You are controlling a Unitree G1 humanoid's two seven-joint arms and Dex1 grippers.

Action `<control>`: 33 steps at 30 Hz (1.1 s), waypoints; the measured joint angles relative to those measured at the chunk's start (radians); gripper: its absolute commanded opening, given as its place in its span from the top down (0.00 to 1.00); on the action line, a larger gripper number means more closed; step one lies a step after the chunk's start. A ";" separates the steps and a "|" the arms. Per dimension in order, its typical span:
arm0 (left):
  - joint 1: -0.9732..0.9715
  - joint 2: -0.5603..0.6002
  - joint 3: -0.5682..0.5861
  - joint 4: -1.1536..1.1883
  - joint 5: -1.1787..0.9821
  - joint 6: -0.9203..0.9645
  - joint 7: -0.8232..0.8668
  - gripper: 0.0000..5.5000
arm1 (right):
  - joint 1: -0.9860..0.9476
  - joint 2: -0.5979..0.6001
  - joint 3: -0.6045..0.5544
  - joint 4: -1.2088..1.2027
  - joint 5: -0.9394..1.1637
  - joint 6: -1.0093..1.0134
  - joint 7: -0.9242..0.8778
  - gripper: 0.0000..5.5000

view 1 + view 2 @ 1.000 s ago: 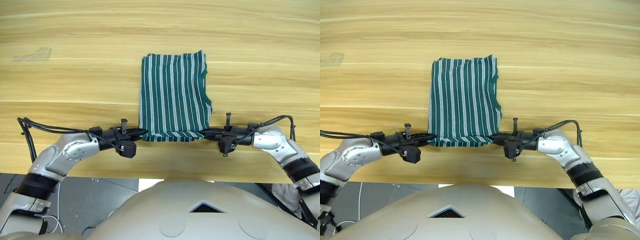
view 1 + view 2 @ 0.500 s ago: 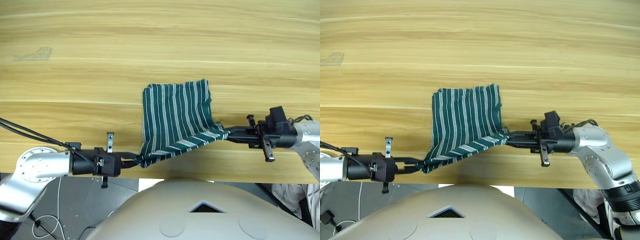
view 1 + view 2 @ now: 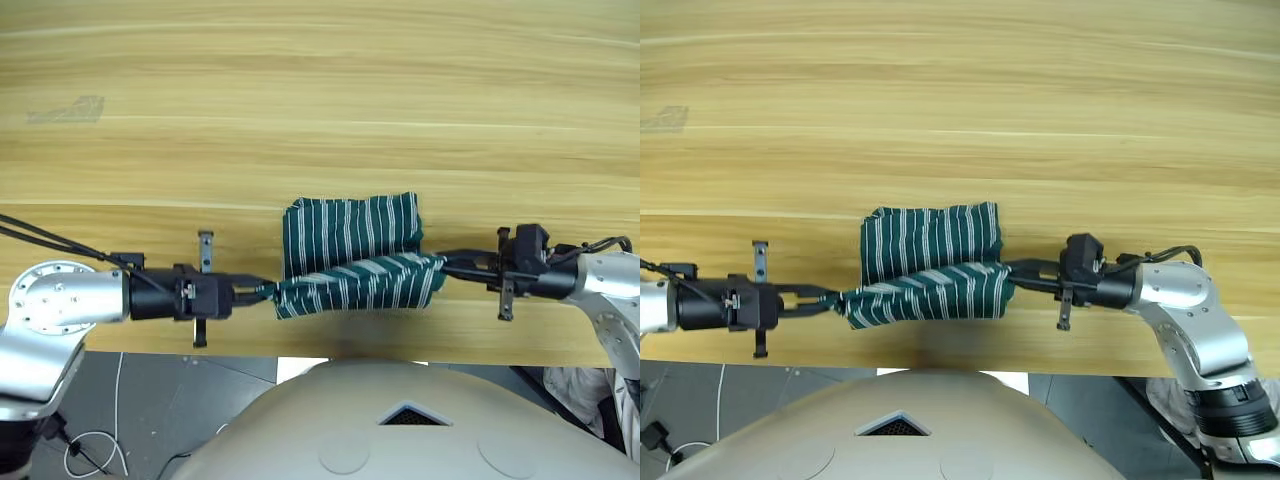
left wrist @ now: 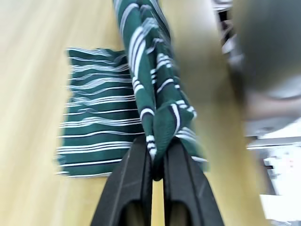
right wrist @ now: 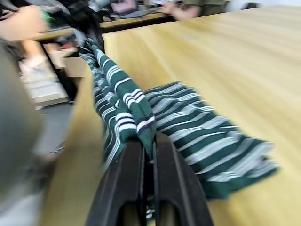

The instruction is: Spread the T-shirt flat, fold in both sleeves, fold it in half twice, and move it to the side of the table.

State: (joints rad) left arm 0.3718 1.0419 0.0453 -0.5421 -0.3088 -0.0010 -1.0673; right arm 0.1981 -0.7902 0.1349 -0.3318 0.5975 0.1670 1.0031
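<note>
I am looking at the green, white-striped T-shirt (image 3: 350, 235) lying partly folded close to the near edge of the wooden table (image 3: 300, 80), straight in front of the robot. Its near edge is being held up off the wood as a bunched band stretched between the two grippers, while the far part is lying flat on the table just behind that band. The left gripper (image 3: 262, 291) is pinching the band's left end, its two black fingers (image 4: 136, 174) pressed nearly together with only gathered cloth between them. The right gripper (image 3: 442, 263) is clamping the right end the same way, fingers (image 5: 127, 174) tight on a fold of striped fabric. Both grippers are pointing inward at each other along the table's near edge. A faint grey patch (image 3: 65, 108) is showing far to the left, well apart from the shirt.
</note>
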 measured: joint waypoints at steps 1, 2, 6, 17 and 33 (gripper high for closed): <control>-0.051 -0.019 -0.029 0.034 0.031 -0.001 0.014 0.98 | -0.044 0.028 0.007 0.027 -0.019 0.009 -0.018 1.00; -0.101 -0.039 -0.059 0.070 0.050 0.000 0.017 0.98 | -0.089 0.059 0.015 0.062 -0.032 0.021 -0.029 1.00; -0.219 -0.110 -0.131 0.187 0.088 -0.003 0.020 0.98 | -0.178 0.132 0.027 0.167 -0.075 0.030 -0.045 1.00; -0.318 -0.203 -0.236 0.434 0.227 -0.074 0.036 0.80 | -0.264 0.256 0.025 0.355 -0.138 0.033 -0.038 0.86; -0.370 -0.477 -0.072 0.716 0.220 -0.214 0.380 0.40 | -0.332 0.420 -0.140 0.519 -0.189 -0.134 -0.164 0.75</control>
State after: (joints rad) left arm 0.0018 0.5652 -0.0262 0.1738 -0.0884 -0.2150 -0.6872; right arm -0.1342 -0.3705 -0.0046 0.1868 0.4081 0.0330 0.8388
